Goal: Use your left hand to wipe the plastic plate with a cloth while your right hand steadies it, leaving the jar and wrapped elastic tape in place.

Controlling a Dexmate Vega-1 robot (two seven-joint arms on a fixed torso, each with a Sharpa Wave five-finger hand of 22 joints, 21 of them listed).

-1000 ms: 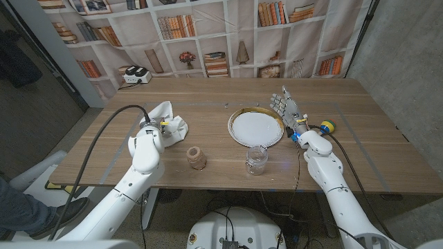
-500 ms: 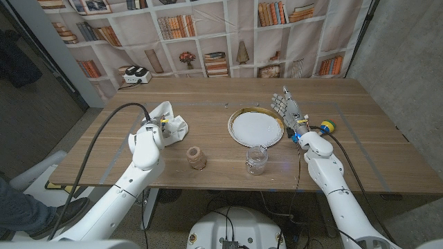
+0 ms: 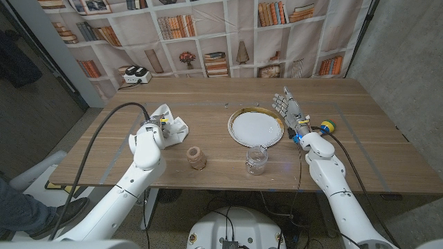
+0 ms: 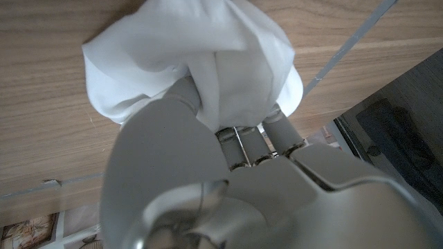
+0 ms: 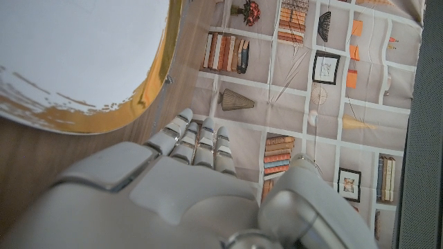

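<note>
The white plastic plate with a gold rim lies mid-table. My right hand stands just beside its right edge, fingers straight and holding nothing; I cannot tell whether it touches the rim. In the right wrist view the plate lies just past that hand. At the left of the table my left hand grips a bunched white cloth, well away from the plate. The left wrist view has the cloth gathered in the fingers over the wood.
A clear jar stands in front of the plate near the front edge. The wrapped tan tape roll stands to its left. A yellow and blue object lies right of my right forearm. A white device sits at the back left.
The cloth has drawn into a tighter bunch at my left hand, which has shifted slightly. The right hand, plate, jar and tape have not moved.
</note>
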